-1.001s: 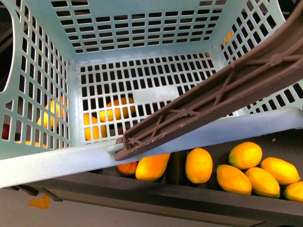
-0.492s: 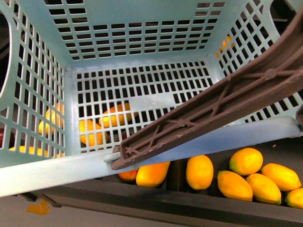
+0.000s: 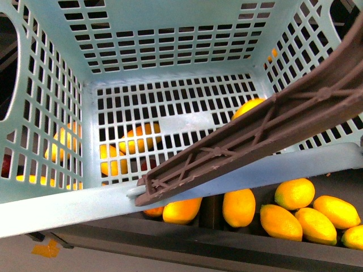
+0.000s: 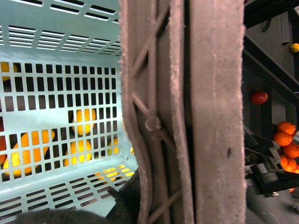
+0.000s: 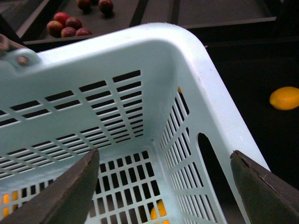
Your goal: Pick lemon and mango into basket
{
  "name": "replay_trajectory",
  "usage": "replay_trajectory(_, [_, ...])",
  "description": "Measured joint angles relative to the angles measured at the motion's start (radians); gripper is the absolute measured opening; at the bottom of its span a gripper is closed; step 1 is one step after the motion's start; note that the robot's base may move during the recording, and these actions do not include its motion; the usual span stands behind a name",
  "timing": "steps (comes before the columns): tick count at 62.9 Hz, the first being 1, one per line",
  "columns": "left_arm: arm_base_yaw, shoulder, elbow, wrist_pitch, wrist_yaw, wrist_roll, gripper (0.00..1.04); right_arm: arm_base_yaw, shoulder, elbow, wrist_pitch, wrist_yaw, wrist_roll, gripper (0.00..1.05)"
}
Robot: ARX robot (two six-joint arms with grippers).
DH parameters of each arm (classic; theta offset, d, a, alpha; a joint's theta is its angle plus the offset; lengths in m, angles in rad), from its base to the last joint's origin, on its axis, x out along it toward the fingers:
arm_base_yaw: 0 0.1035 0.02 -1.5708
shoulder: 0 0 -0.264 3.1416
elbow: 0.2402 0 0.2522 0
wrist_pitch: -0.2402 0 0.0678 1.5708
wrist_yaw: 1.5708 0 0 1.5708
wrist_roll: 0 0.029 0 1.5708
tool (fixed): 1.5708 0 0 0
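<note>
My right hand (image 5: 164, 153) shows two broad fingers (image 5: 70, 196). Both are dark grey-brown and matte, wedge-shaped, with flat faces and straight edges that narrow to blunt tips. Their surfaces are plain, slightly lighter along the edges.

The basket (image 3: 68, 204) is light teal all over, with a grid of dark rectangular slots on its walls and floor. Its handle (image 3: 272, 130), slanting across the right half, is dull brown with criss-cross ribbing. The mango (image 3: 248, 107) peeking out above that handle mid-frame is yellow-orange, and the fruit pile (image 3: 282, 215) at lower right runs from lemon yellow to deeper orange. There's also a small orange scrap (image 3: 48, 247) on the grey at lower left, and some dark red fruits (image 5: 67, 29) at upper left of the right wrist view.
</note>
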Motion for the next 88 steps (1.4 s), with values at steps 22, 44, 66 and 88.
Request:
replay_trajectory(22, [0.001, 0.0, 0.0, 0.0, -0.002, -0.001, 0.14, -0.035, -0.328, -0.154, -0.062, 0.378, 0.055, 0.96])
replay_trajectory(44, [0.001, 0.0, 0.0, 0.0, -0.003, -0.003, 0.14, -0.208, -0.534, -0.484, 0.28, -0.203, -0.264, 0.42])
replay_trajectory(66, [0.001, 0.0, 0.0, 0.0, -0.002, -0.004, 0.14, -0.315, -0.715, -0.64, 0.257, -0.306, -0.29, 0.02])
replay_trajectory(88, [0.001, 0.0, 0.0, 0.0, -0.002, -0.004, 0.14, -0.354, -0.806, -0.69, 0.219, -0.337, -0.291, 0.37])
